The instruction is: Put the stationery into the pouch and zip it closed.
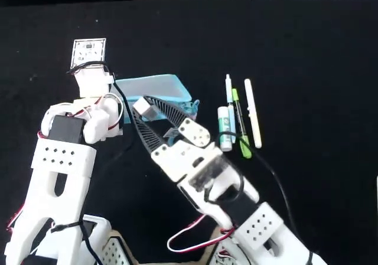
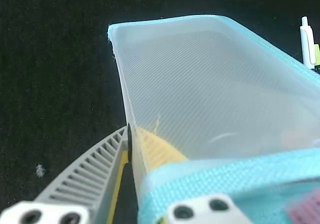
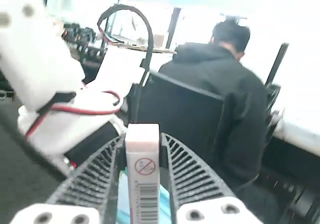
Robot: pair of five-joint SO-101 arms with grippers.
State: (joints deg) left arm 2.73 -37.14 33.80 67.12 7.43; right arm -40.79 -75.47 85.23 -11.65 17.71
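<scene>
The light blue mesh pouch (image 1: 158,90) lies left of the table's middle. My left gripper (image 2: 131,131) is shut on its edge, one finger outside and a yellow-padded one seen through the mesh (image 2: 200,99). My right gripper (image 1: 143,104) hovers over the pouch, shut on a white eraser (image 1: 142,107); the eraser (image 3: 142,176) stands upright between the ribbed fingers. To the right of the pouch lie a blue-white pen (image 1: 229,100), a glue stick (image 1: 224,130), a green highlighter (image 1: 241,128) and a white pen (image 1: 253,113).
A white printed board sits on the left arm's wrist. The right arm's black cable (image 1: 269,170) runs past the pens' near ends. The black table (image 1: 319,70) stretches out to the right of the pens.
</scene>
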